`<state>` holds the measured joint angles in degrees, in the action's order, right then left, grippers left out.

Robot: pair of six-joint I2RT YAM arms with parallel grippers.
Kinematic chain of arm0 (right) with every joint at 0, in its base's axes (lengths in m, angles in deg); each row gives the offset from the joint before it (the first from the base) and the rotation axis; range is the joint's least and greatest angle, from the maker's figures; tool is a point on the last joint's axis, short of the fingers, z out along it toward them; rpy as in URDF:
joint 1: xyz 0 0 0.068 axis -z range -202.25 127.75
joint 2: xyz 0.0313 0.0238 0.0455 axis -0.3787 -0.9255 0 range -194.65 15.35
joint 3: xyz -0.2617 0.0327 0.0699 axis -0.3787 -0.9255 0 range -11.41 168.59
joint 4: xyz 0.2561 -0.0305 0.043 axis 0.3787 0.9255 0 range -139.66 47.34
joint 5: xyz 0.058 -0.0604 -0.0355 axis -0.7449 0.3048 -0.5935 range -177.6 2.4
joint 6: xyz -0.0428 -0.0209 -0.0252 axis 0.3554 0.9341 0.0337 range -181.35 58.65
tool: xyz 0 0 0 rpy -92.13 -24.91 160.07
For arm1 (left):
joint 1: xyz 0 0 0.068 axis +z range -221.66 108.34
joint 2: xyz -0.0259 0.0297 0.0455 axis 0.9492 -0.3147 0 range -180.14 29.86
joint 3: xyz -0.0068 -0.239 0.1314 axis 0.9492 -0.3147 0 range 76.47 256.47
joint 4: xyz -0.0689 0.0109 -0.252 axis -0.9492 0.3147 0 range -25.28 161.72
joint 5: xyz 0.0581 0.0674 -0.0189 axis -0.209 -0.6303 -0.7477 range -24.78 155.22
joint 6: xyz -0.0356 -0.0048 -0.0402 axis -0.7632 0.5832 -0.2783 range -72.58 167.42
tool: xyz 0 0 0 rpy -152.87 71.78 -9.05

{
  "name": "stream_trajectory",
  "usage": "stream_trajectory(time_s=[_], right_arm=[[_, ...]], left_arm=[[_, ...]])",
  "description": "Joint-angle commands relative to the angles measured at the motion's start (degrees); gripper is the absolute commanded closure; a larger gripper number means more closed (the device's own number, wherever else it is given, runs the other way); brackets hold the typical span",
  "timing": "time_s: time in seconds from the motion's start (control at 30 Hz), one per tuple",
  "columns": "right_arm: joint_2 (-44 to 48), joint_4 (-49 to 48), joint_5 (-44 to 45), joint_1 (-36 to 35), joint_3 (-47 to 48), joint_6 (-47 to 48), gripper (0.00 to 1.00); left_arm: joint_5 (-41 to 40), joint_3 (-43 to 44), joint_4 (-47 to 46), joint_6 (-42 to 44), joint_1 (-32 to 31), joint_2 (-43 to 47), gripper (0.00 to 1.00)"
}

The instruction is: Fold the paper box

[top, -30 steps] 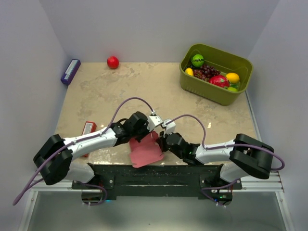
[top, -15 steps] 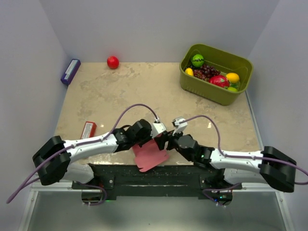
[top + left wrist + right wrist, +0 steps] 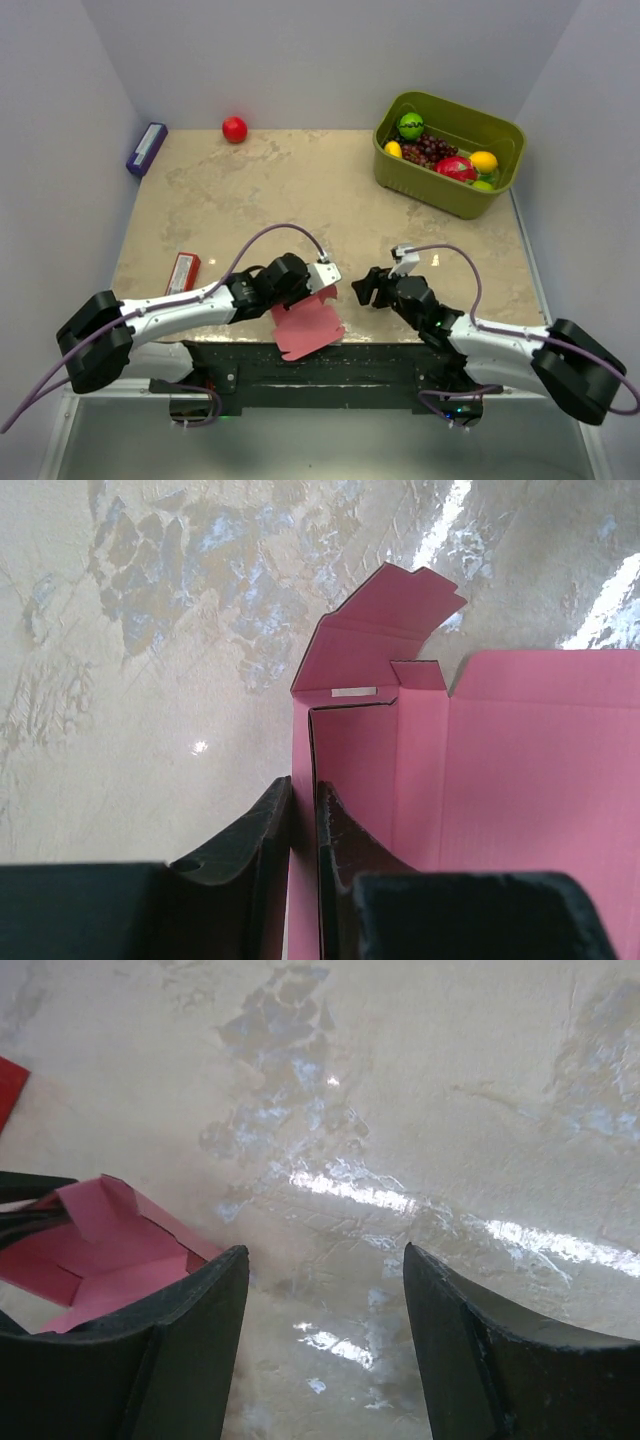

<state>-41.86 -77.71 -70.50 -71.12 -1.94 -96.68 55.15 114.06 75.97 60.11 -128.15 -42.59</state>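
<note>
At six o'clock of the surface [image 3: 250,200], right fingers [image 3: 190,1310] now stand wide, empty, drawn away; only left fingers [image 3: 240,850] pinch the pink thin cardboard box [image 3: 308,328], folding unfinished.

Left arm [image 3: 190,305]: white shell on the long link, bulky black housings at the joints.
Right arm [image 3: 500,340]: same build, white link and black housings.
Cables: a thin mauve cable [image 3: 270,235] arcs along each arm.
Wrist blocks: a small white module [image 3: 325,272] by each claw.
Left claw [image 3: 305,800]: matte black tapered fingers with scuffed inner faces.
Right claw [image 3: 320,1280]: broad black fingers with rounded tips.
Base: black mounting bar [image 3: 320,365] under both arms.
</note>
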Motion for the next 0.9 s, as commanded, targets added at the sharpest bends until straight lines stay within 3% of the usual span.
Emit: stream_trajectory(time_s=[0.0, 0.17, 0.47, 0.87], right_arm=[[-9.92, -11.11, -8.12, 1.22, 1.86, 1.31, 0.37], [-21.17, -22.54, -13.49, 1.22, 3.88, 5.44, 0.39], [-25.4, -31.52, -22.98, 1.22, 2.75, 8.18, 0.49], [-32.69, -43.73, -27.21, 1.14, -1.21, 5.8, 0.52]], left_arm=[[0.4, -0.67, -2.19, 3.13, -0.81, 1.96, 1.0], [-3.63, -0.41, -2.02, 4.8, -2.48, 0.03, 1.0], [-11.9, -0.76, -2.19, 6.38, -7.49, -2.96, 1.0], [-17.97, -1.02, -1.75, 7.61, -12.33, -9.11, 1.0]])
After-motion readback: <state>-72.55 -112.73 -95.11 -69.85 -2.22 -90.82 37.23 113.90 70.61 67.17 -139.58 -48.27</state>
